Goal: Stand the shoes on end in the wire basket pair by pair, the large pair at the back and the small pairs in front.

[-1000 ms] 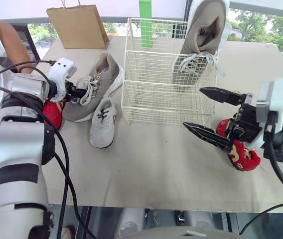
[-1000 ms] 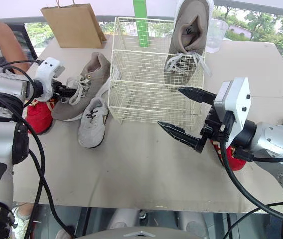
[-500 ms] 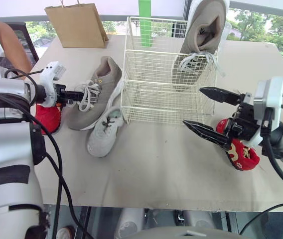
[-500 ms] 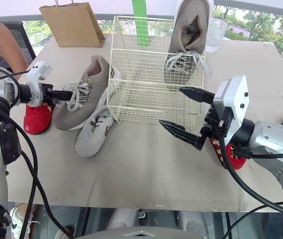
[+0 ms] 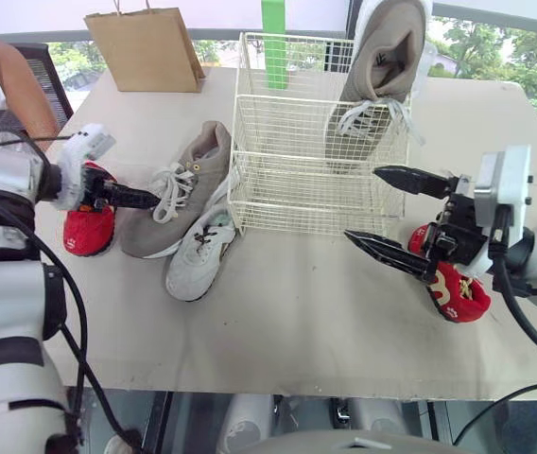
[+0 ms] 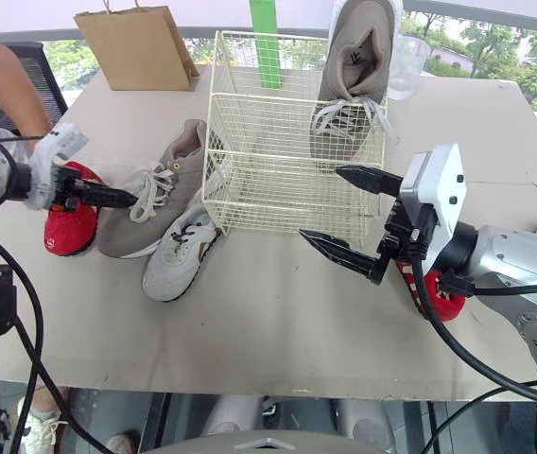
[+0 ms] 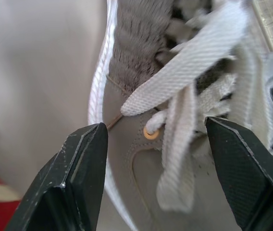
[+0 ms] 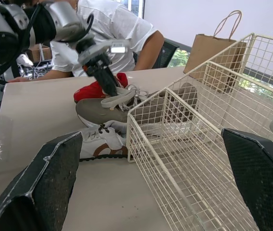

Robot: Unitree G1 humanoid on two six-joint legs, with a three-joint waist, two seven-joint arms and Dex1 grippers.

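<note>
Beige bench (image 5: pixel 297 312) carries everything you are working with. A cream wire basket (image 5: pixel 287 203) stands towards its far side. One large grey shoe (image 5: pixel 387 57) is on end in the basket's back right corner, toe down, with its heel above the rim and its white laces hanging loose. The second grey shoe (image 5: pixel 198 170) lies on its sole on the bench just left of the basket, heel away from you, showing a pale sole and white laces. Your right hand (image 5: pixel 360 202) hangs wide open in front of the basket's right front corner, holding nothing. Your left hand (image 7: pixel 153 126) is spread too, with a finger on each side of the second grey shoe's loose laces, not closed on them. A small white shoe (image 5: pixel 196 260) with dark laces lies against that grey shoe, its heel near the basket's front left corner. One small red shoe (image 5: pixel 87 227) sits beside your left hand, and the other red shoe (image 5: pixel 458 288), with white marks, lies by your right wrist.
</note>
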